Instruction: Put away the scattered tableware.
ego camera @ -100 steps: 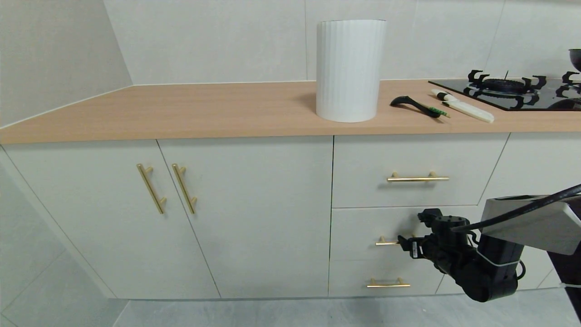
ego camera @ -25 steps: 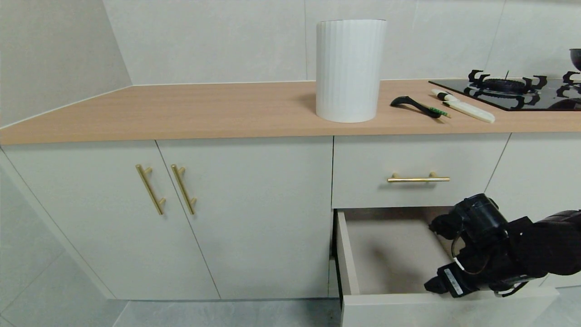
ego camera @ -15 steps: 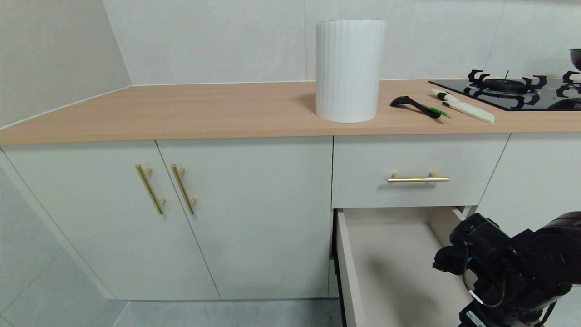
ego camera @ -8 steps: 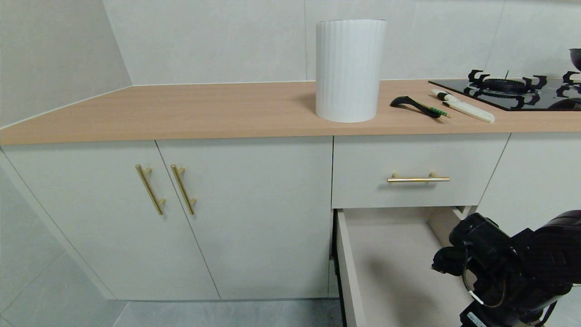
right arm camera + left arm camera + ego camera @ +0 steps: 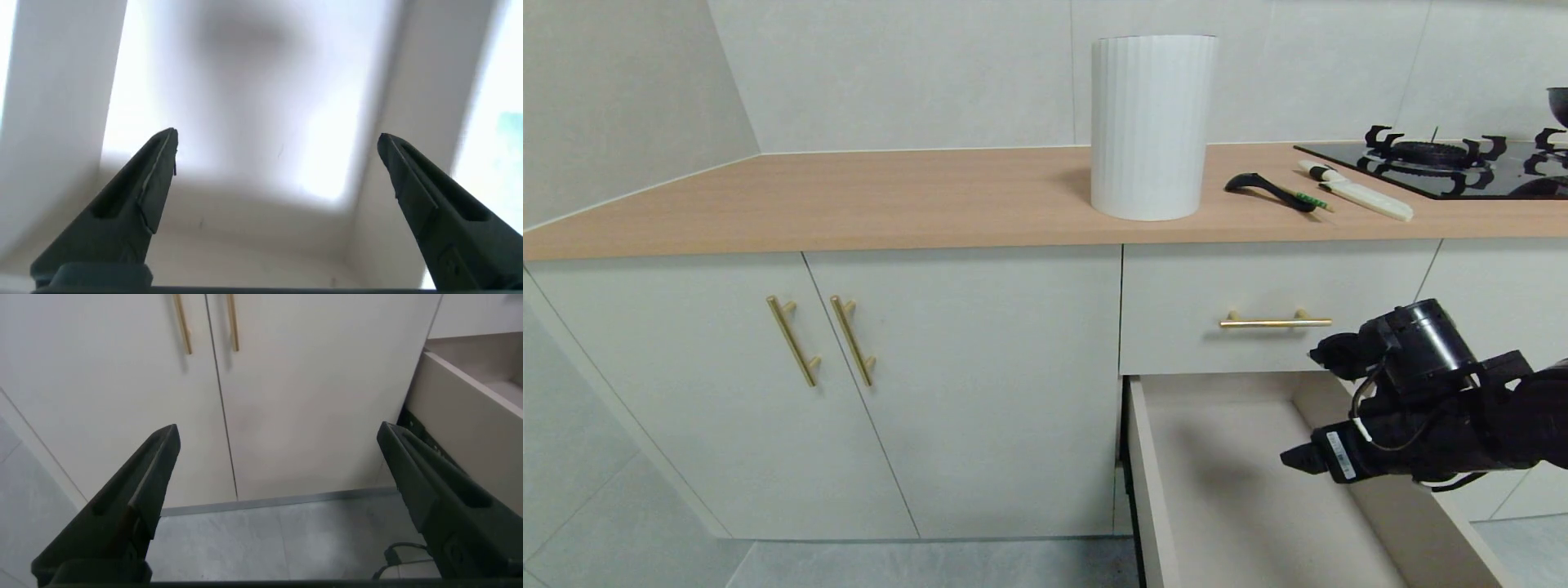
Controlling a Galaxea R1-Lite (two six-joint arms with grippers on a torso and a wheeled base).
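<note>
On the wooden counter (image 5: pixel 890 196), right of a tall white ribbed canister (image 5: pixel 1150 126), lie a black ladle (image 5: pixel 1267 189), a thin green-handled utensil (image 5: pixel 1312 200) and a white knife-like utensil (image 5: pixel 1357 195). Below them the middle drawer (image 5: pixel 1147 478) stands pulled out, and nothing shows inside it. My right gripper (image 5: pixel 1294 459) hangs open over the drawer's right side, and its wrist view looks down at the bare drawer floor (image 5: pixel 261 106) between the spread fingers (image 5: pixel 147 188). My left gripper (image 5: pixel 276 433) is open and holds nothing, low before the cabinet doors (image 5: pixel 221 384).
A gas hob (image 5: pixel 1445 163) sits at the counter's right end. The top drawer with its brass handle (image 5: pixel 1274 322) is closed above the open one. Two cabinet doors with brass handles (image 5: pixel 821 339) are closed on the left. The open drawer's side (image 5: pixel 466 392) juts out near my left gripper.
The right gripper pulled the middle drawer open from its handle, dropped to the drawer's front, and in the last half second rose above the drawer's right side. The tableware has not moved.
</note>
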